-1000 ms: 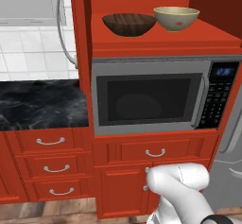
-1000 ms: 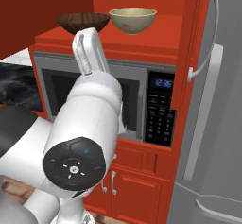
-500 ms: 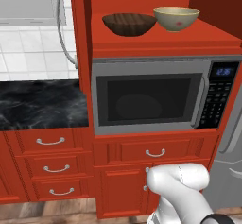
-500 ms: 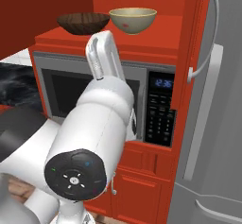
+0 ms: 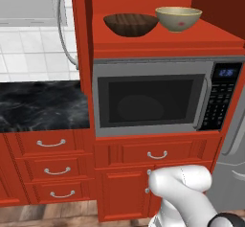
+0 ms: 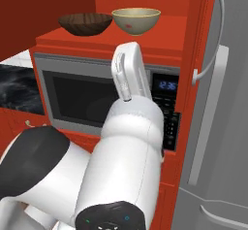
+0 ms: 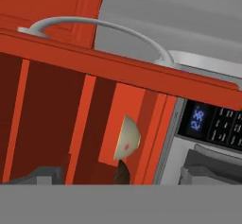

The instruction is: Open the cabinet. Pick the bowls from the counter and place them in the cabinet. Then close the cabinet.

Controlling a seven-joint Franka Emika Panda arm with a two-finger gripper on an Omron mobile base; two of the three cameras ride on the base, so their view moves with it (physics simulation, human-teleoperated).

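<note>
The red cabinet [image 5: 215,35] stands open, its left door swung out with a curved silver handle [image 5: 64,29] and its right door against the fridge with a handle [image 6: 213,35]. Both bowls sit side by side on the cabinet floor: the dark brown bowl [image 5: 130,24] [image 6: 86,23] on the left, the beige bowl [image 5: 178,18] [image 6: 136,20] on the right. In the hand view, rolled sideways, my gripper [image 7: 126,172] is open with nothing between its fingertips [image 7: 45,175]. It faces the beige bowl [image 7: 128,138] from a distance, past the right door's edge [image 7: 118,69]. The black counter [image 5: 38,106] lies at the left.
A microwave [image 5: 148,101] sits directly under the cabinet floor. The grey fridge [image 6: 223,127] stands to the right. Red drawers [image 5: 50,144] run under the counter. My white arm [image 6: 128,73] rises in front of the microwave.
In the right base view my arm has swung to the right and nearer the camera. The bowls and the cabinet doors have not moved.
</note>
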